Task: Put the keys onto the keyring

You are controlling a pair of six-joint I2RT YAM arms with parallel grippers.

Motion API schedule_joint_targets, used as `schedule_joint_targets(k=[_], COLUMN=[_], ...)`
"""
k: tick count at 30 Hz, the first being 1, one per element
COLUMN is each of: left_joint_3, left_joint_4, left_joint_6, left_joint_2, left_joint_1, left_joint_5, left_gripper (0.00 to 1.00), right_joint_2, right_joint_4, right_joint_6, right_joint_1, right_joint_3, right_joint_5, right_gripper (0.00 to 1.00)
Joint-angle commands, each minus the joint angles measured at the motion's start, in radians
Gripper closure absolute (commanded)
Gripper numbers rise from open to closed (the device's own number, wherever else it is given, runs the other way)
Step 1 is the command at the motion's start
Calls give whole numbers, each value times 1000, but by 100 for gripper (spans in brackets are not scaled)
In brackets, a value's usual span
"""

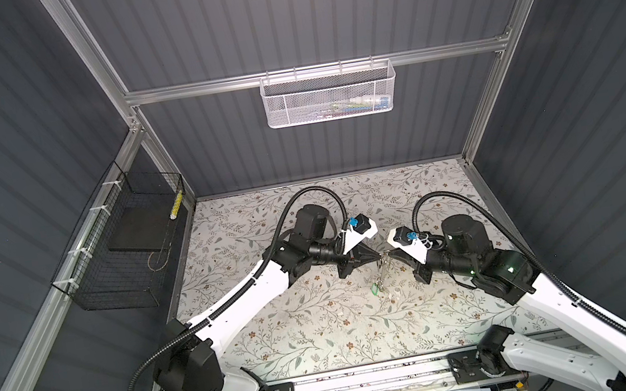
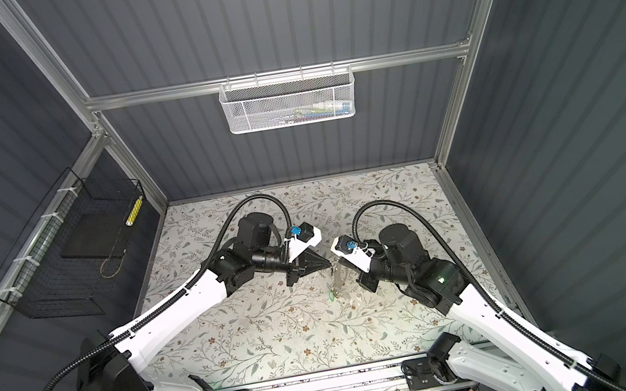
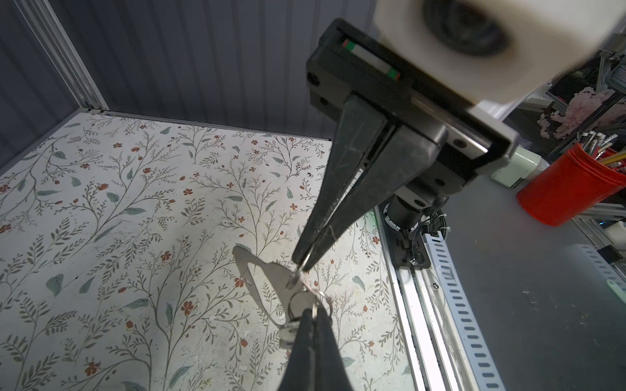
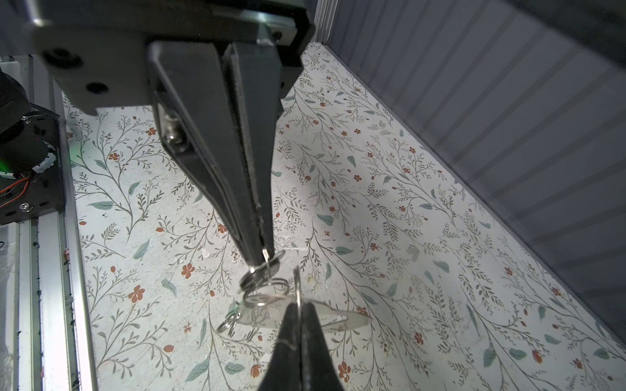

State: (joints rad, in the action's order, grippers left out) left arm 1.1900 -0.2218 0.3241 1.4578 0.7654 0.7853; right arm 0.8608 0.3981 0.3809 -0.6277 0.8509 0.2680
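My left gripper (image 3: 313,313) clamped on the keyring (image 4: 261,281), right gripper (image 3: 299,267) clamped on it too, above mid-desk (image 1: 323,329), green tag (image 1: 374,289) hanging beneath

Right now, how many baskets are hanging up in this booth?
2. A white mesh basket hangs on the back rail, near its middle; a black wire basket hangs on the left side rail. No others show.

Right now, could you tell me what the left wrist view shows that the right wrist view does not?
Only the left wrist view: a red cup of pencils, and the right arm's camera lens. Only the right wrist view: the left arm's base with red wires. Both: the left end effector and right end effector shut on linked metal rings, above the floral table.
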Motion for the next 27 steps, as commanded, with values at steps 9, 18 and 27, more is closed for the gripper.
schedule_joint_targets(k=[9, 18, 27], left_joint_3=[12, 0, -6], left_joint_4=[61, 96, 92], left_joint_6=[-50, -53, -50], left_joint_2=[-1, -10, -13], left_joint_1=[20, 21, 25], left_joint_5=[-64, -69, -96], left_gripper=[100, 100, 100], right_joint_2=[0, 11, 13], right_joint_4=[-22, -15, -15], right_joint_6=[-21, -20, -28], right_joint_1=[-8, -8, -9], right_joint_3=[1, 4, 7], right_joint_5=[-2, -8, -15], right_gripper=[100, 100, 100])
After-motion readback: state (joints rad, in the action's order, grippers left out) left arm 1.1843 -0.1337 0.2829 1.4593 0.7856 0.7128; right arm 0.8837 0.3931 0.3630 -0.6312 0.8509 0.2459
